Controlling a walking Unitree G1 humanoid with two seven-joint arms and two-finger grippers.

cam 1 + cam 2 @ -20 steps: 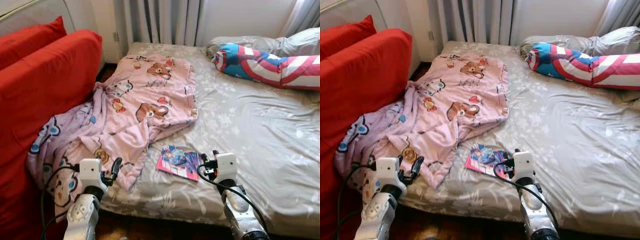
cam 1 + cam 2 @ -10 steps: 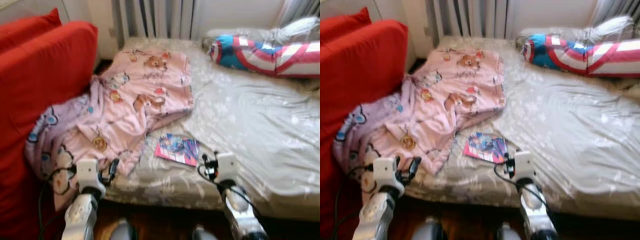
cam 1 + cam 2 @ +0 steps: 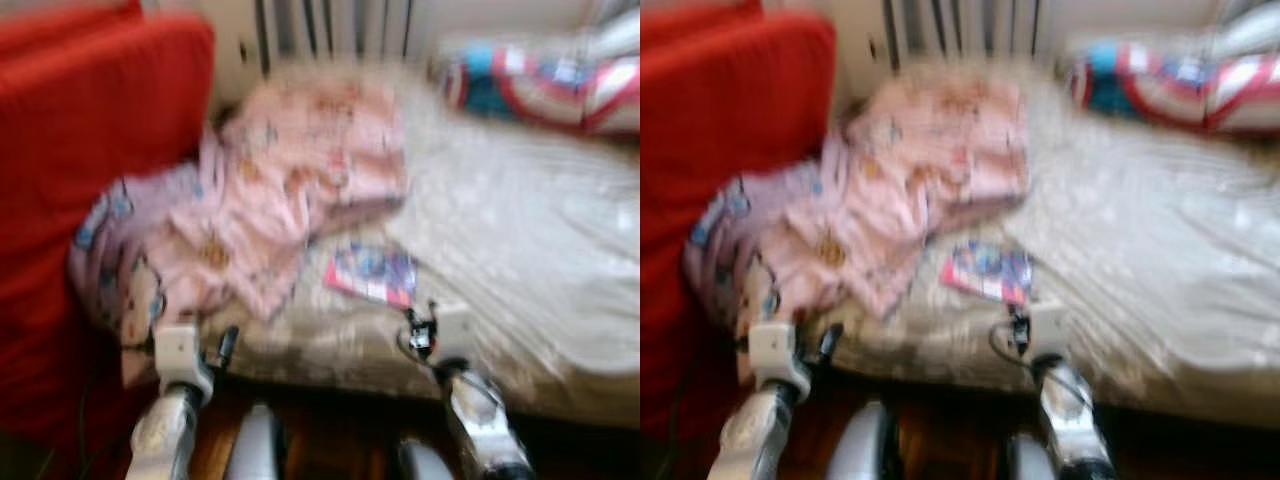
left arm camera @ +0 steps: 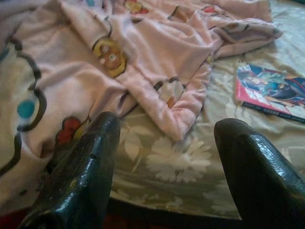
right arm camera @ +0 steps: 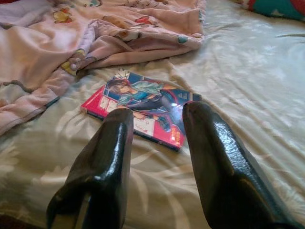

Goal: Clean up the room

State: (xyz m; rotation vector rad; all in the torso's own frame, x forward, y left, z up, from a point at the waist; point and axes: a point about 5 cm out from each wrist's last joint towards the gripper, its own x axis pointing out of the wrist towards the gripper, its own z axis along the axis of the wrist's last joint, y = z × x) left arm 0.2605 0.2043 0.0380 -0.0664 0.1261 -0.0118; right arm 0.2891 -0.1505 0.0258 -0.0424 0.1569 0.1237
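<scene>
The head views are strongly blurred, so fine details are hard to read there. The right gripper (image 5: 157, 138) hovers low over the bed (image 5: 248, 71), its jaws apart with nothing between them. Just beyond its fingertips (image 5: 119, 124) lies a magazine (image 5: 143, 102) with a pink edge (its near corner is visible between the fingers). The left gripper (image 4: 164, 148) has its jaws wide and empty, near the bed edge. Ahead of them a pink blanket (image 4: 143, 52) lies crumpled, and it is cut off by the frame. A red sofa (image 3: 90, 130) stands beside the left arm. A striped pillow (image 3: 540, 85) lies far beyond the right jaws
</scene>
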